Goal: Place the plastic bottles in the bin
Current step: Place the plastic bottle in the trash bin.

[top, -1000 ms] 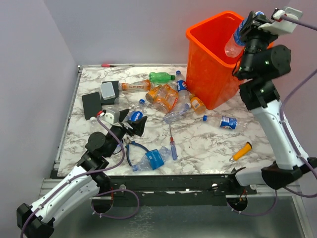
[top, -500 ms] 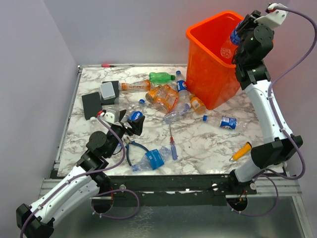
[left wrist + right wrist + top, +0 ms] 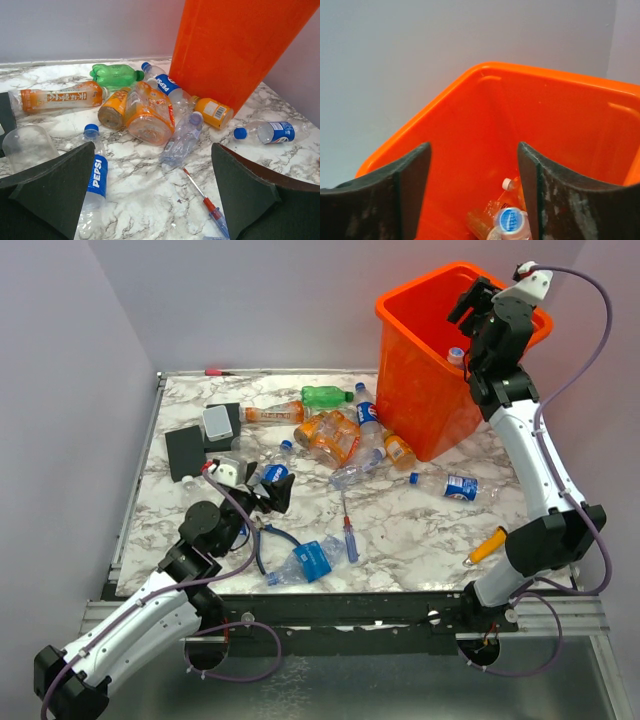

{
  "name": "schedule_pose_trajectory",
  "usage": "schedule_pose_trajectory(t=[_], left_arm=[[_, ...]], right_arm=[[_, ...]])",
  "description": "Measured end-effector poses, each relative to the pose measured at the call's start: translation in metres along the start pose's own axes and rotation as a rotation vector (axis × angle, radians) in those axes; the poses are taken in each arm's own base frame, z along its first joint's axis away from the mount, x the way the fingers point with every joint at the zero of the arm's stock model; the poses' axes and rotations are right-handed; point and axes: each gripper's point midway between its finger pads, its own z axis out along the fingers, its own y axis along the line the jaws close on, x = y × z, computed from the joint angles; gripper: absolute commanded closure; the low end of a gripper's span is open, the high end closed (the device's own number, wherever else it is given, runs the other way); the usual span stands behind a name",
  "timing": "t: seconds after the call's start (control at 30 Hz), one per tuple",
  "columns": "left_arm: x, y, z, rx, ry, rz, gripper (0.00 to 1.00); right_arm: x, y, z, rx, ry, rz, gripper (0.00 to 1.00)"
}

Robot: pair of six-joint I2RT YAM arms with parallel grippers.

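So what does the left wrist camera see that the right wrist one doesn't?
Only the left wrist view shows the marble table strewn with bottles, among them a green bottle and a Pepsi bottle, plus a screwdriver. Only the right wrist view looks down inside the bin, with a blue-capped bottle in it. Both show the bin and an open gripper: left gripper, right gripper.

Bin (image 3: pixel 425 390): rear right of table (image 3: pixel 420 530). Binned bottles (image 3: pixel 510 221) lie at its bottom; right end effector (image 3: pixel 476 302) hangs above its opening.
Bottle cluster (image 3: pixel 335 435): just left of bin.
Lone bottle (image 3: pixel 455 485): before bin.
Screwdriver (image 3: pixel 348 530): before cluster.
Pliers (image 3: pixel 265 540): left of screwdriver.
Front bottle (image 3: pixel 305 562): between pliers and screwdriver, near front edge.
Left end effector (image 3: pixel 152 150): behind pliers.
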Motion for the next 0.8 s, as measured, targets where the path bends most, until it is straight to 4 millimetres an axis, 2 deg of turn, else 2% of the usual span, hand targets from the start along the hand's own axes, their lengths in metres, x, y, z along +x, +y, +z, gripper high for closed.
schedule_pose_trajectory(t=[0.13, 0.23, 0.3, 0.4, 0.53, 0.6, 0.67, 0.7, 0.8], left_arm=[[0.002, 0.0, 0.001, -0.001, 0.006, 0.001, 0.01], [0.003, 0.0, 0.001, -0.002, 0.009, 0.002, 0.01], [0.004, 0.0, 0.002, -0.003, 0.014, 0.003, 0.01], [0.006, 0.0, 0.003, -0.006, 0.025, 0.004, 0.01], [0.007, 0.0, 0.008, -0.017, 0.047, -0.001, 0.01], [0.009, 0.002, 0.009, -0.029, 0.056, -0.006, 0.01], [0.01, 0.005, 0.01, -0.05, 0.067, -0.01, 0.01], [0.011, 0.006, 0.01, -0.059, 0.072, -0.01, 0.01], [0.016, 0.009, 0.01, -0.076, 0.094, -0.003, 0.01]], right_arm=[[0.005, 0.005, -0.002, -0.029, 0.027, 0.015, 0.21], [0.0, 0.014, -0.005, -0.071, 0.04, 0.034, 0.21], [-0.008, 0.022, -0.013, -0.119, 0.045, 0.06, 0.21], [-0.031, 0.04, -0.037, -0.235, 0.037, 0.118, 0.21], [-0.07, 0.071, -0.107, -0.475, 0.014, 0.199, 0.21], [-0.082, 0.085, -0.154, -0.626, 0.007, 0.228, 0.22], [-0.083, 0.1, -0.196, -0.766, 0.023, 0.253, 0.22], [-0.076, 0.102, -0.213, -0.821, 0.041, 0.259, 0.22], [-0.037, 0.099, -0.253, -0.936, 0.129, 0.295, 0.23]])
